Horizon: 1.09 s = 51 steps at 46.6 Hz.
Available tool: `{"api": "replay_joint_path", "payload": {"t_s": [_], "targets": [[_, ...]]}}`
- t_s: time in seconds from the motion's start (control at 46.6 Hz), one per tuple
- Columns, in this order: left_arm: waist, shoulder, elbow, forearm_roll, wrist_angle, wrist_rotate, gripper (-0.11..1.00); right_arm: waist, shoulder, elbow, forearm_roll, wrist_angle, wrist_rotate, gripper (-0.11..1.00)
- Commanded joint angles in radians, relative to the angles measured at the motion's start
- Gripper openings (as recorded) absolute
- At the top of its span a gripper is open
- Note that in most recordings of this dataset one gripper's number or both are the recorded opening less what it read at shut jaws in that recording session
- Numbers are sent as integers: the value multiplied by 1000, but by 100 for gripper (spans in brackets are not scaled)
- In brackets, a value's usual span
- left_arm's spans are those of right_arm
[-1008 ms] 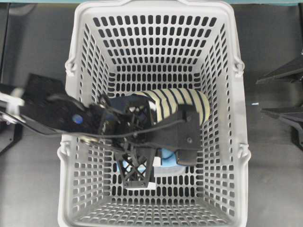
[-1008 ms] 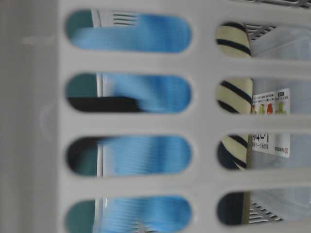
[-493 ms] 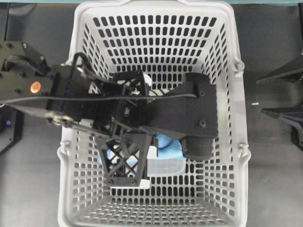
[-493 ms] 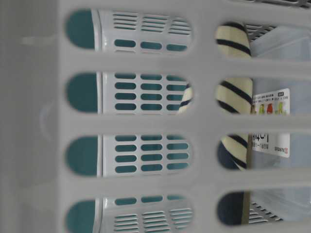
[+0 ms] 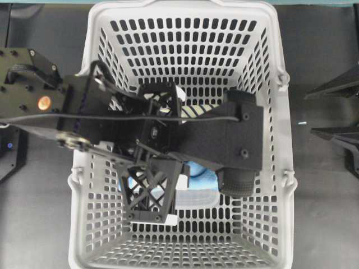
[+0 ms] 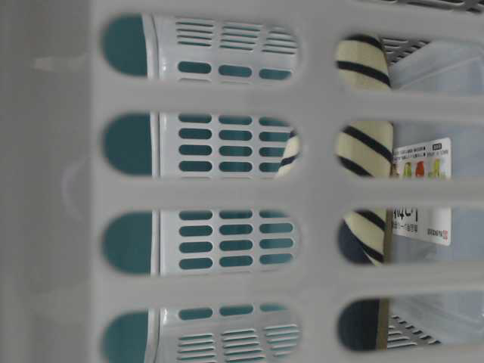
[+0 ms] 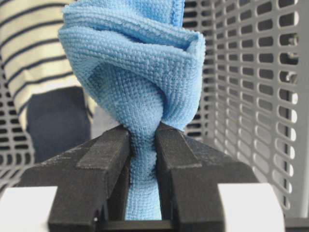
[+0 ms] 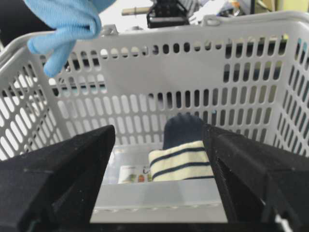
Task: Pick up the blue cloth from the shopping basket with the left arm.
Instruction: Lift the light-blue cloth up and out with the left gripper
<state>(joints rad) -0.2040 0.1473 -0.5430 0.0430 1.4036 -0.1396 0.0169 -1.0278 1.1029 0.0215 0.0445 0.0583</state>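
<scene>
Above basket (image 8: 270, 29): cloth (image 7: 135, 77) in left gripper (image 7: 142, 145)

A robotics lab bench is suggested: a dark desk (image 5: 39, 224) is seen from overhead, with black robot arm hardware and cabling mounted at both sides. A grey shopping basket (image 5: 283, 213) is set between them, and cluttered equipment is glimpsed beyond its rim.

Striped roll (image 6: 363, 147) behind basket wall (image 6: 318, 189) (close-up).

Overhead cam looks down; table-level cam hugs shopping basket (image 5: 90, 67) wall.
</scene>
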Motion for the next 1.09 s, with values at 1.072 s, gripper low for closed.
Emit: {"api": "replay_joint_path", "payload": {"t_s": [1.072], "targets": [[8,-426,574,6,-586,29,13,0,0,-11,8,-64,43,71]]}}
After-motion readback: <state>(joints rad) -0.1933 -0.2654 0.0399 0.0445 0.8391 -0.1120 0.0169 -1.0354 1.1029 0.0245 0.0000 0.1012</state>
